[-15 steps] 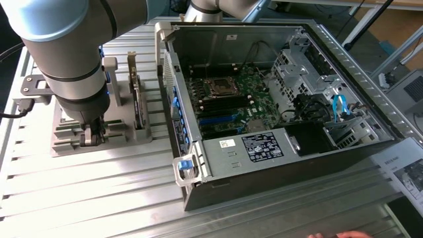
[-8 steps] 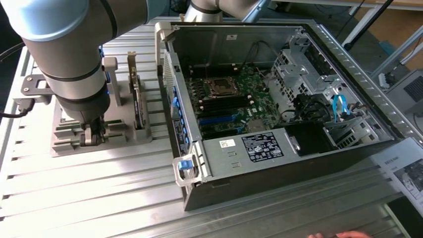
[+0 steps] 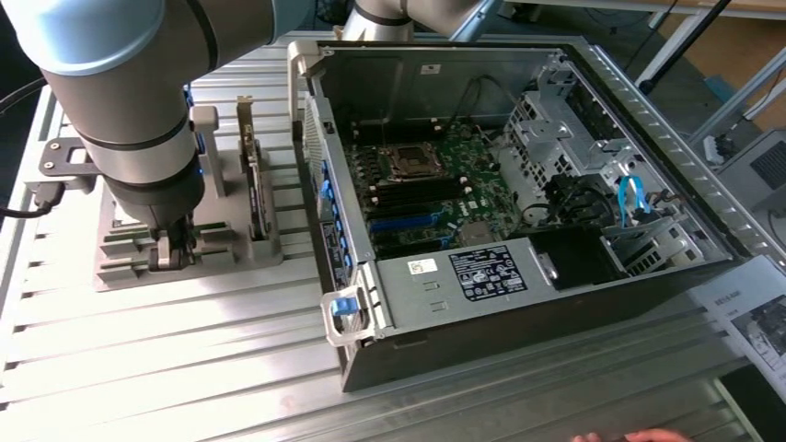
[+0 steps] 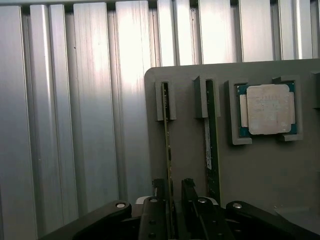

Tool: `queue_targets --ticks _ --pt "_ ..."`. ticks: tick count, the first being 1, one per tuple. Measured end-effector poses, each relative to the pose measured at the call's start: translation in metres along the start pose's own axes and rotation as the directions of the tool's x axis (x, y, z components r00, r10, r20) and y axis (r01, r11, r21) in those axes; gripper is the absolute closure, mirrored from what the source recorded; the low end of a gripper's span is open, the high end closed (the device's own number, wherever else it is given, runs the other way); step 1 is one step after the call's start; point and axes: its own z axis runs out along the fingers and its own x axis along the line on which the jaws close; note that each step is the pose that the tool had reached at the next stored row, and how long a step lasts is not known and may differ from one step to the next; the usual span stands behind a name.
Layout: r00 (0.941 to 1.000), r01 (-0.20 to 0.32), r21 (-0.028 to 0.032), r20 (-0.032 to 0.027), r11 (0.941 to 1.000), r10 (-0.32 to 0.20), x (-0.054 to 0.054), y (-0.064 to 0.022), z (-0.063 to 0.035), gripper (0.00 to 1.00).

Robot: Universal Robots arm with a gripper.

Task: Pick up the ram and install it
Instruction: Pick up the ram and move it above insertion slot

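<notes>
The pick-up step is in hand; nothing of the install is done. The tool is down at the grey holder on the counter, well apart from the open case on the exterior view's right. The ram stands on its edge in one of the holder's slots, seated, and its near end runs in between the tool's fingers. The jaws are spread around it: the stick lies close to one finger, with a dark gap between it and the other, so I judge it straddled and not pinched. A second stick stands in the neighbouring slot just beside, and a processor lies flat in a pocket beyond that. The grasp calls for the pads to meet the ram's flat faces squarely, clear of the second stick, and for a straight pull along the slot so that the thin board does not bind or bend. The memory slots inside the case look narrow, so the stick's tilt in the grip will matter there.
</notes>
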Motion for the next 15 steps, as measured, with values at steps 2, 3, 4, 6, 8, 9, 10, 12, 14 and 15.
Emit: queue_targets --ticks 2,3,4,6,8,9,10,12,14,15 --pt "1.0000 0.000 -0.0001 -0.0001 1.0000 0.000 0.0003 0.0001 -0.0001 0.73" --pt "1.0000 0.000 0.0000 0.0000 1.0000 0.000 0.0003 0.0000 -0.0001 0.73" --pt "1.0000 0.000 0.0000 0.0000 1.0000 0.000 0.0005 0.0000 0.0000 0.73" --pt "1.0000 0.000 0.0000 0.0000 1.0000 0.000 0.0007 0.0000 0.0000 0.73" --pt "1.0000 0.000 0.0000 0.0000 1.0000 0.000 0.0007 0.0000 -0.0001 0.73" --pt "1.0000 0.000 0.0000 0.0000 1.0000 0.000 0.0007 0.0000 0.0000 0.73" --pt "1.0000 0.000 0.0001 0.0000 1.0000 0.000 0.0007 -0.0001 0.0000 0.73" --pt "1.0000 0.000 0.0000 0.0000 1.0000 0.000 0.0007 0.0000 0.0000 0.73" --pt "1.0000 0.000 0.0000 0.0000 1.0000 0.000 0.0007 0.0000 0.0000 0.73" --pt "1.0000 0.000 0.0000 0.0000 1.0000 0.000 0.0007 0.0000 0.0000 0.74"
